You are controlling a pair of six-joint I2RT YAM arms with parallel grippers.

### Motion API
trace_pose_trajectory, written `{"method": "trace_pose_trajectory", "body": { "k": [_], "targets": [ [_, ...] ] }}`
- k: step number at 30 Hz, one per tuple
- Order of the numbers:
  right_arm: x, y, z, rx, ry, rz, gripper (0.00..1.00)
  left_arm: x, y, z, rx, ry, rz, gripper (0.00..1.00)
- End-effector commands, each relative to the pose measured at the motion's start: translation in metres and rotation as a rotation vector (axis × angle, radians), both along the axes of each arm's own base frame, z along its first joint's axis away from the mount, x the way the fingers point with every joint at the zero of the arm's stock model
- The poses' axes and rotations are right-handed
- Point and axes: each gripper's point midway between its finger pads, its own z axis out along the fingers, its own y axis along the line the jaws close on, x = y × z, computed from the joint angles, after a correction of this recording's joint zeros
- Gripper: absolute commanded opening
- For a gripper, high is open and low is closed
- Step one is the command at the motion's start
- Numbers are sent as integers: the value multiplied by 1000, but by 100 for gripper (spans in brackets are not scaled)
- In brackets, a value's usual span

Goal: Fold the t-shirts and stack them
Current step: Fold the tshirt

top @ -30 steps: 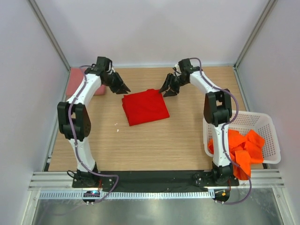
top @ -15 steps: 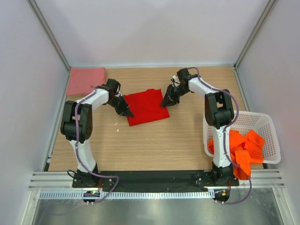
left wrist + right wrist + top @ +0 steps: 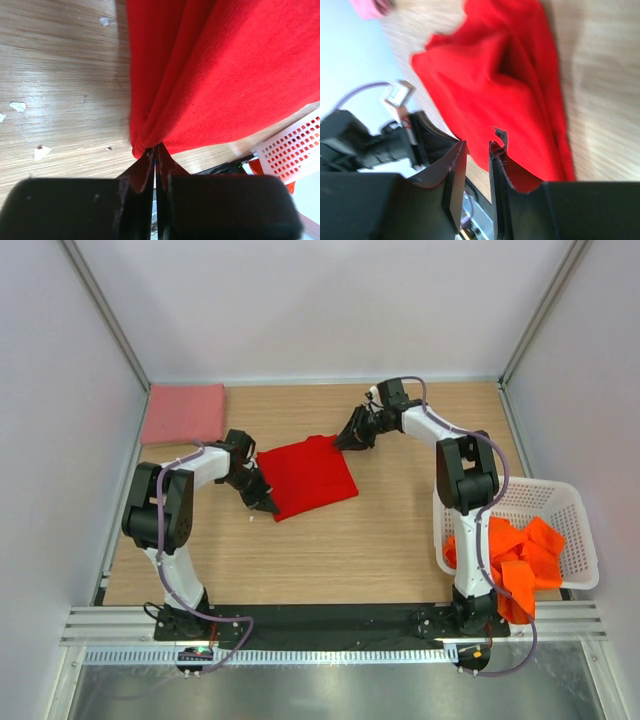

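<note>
A bright red t-shirt point(image 3: 312, 474) lies folded in the middle of the table. My left gripper point(image 3: 266, 503) is shut on its near left corner, and the left wrist view shows the jaws point(image 3: 154, 150) pinching bunched red cloth point(image 3: 220, 75). My right gripper point(image 3: 346, 439) is at the shirt's far right corner. In the right wrist view its jaws point(image 3: 478, 144) stand slightly apart with nothing between them, and the red cloth point(image 3: 495, 85) lies just beyond. A salmon pink t-shirt point(image 3: 183, 412) lies folded at the far left. Orange t-shirts point(image 3: 515, 555) fill the basket.
The white lattice basket point(image 3: 560, 490) stands at the right edge of the table, beside the right arm's base; it also shows in the left wrist view point(image 3: 295, 147). Small white flecks point(image 3: 18, 106) lie on the wood near the left gripper.
My left gripper came from beside the pink shirt to the red shirt's near left corner and shut on it. My right gripper stayed near the far right corner. The red shirt shifted slightly.
</note>
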Motion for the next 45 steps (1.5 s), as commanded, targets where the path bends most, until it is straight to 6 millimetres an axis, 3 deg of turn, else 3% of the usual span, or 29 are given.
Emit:
{"method": "trace_pose_trajectory", "body": {
  "k": [1, 8, 13, 14, 16, 17, 18, 21, 25, 29, 30, 31, 32, 34, 35, 37, 38, 39, 40, 42, 45],
  "targets": [
    [30, 24, 24, 115, -68, -22, 30, 3, 4, -1, 27, -45, -27, 0],
    [45, 44, 2, 184, -20, -59, 18, -4, 5, -8, 36, -29, -41, 0],
    [70, 54, -2, 232, -61, -101, 16, -9, 5, -13, 31, -9, -43, 0],
    [75, 55, -12, 230, -54, -116, 16, -10, 6, -14, 31, -6, -41, 0],
    [93, 60, -3, 274, -93, -147, 16, -14, 6, -17, 36, 7, -44, 0],
    [98, 61, -17, 275, -75, -161, 15, -14, 6, -17, 35, 9, -43, 0],
    [107, 65, -8, 292, -112, -163, 15, -16, 7, -19, 38, 14, -46, 0],
    [120, 65, -22, 276, -95, -189, 15, -15, 7, -19, 42, 9, -52, 0],
    [122, 69, -10, 295, -106, -175, 14, -6, 3, -6, 15, -32, -66, 1],
    [114, 55, 17, 234, -123, -151, 18, 23, 0, 42, 5, -192, -78, 21],
    [113, 51, 36, 224, -147, -149, 20, 27, 1, 51, 9, -211, -74, 24],
    [111, 47, 42, 199, -160, -146, 22, 40, -1, 69, 6, -267, -75, 26],
    [102, 41, 40, 161, -118, -142, 24, 46, 0, 77, 6, -293, -71, 27],
    [97, 29, 60, 106, -174, -113, 28, 59, 4, 92, 4, -337, -53, 26],
    [86, 25, 59, 78, -142, -100, 30, 70, 4, 104, -4, -372, -45, 25],
    [74, 20, 71, 47, -176, -57, 35, 81, 9, 102, -23, -357, -27, 22],
    [64, 16, 63, 18, -146, -43, 36, 91, 9, 108, -38, -369, -18, 22],
    [59, 14, 63, 1, -163, -19, 37, 95, 8, 101, -64, -343, -16, 20],
    [52, 12, 73, 0, -183, -7, 37, 101, 8, 99, -81, -341, -11, 18],
    [33, 15, 65, 24, -154, 39, 36, 115, 8, 101, -103, -345, 2, 16],
    [8, 18, 59, 50, -144, 97, 27, 132, 10, 84, -106, -329, 12, 14]
  ]
}}
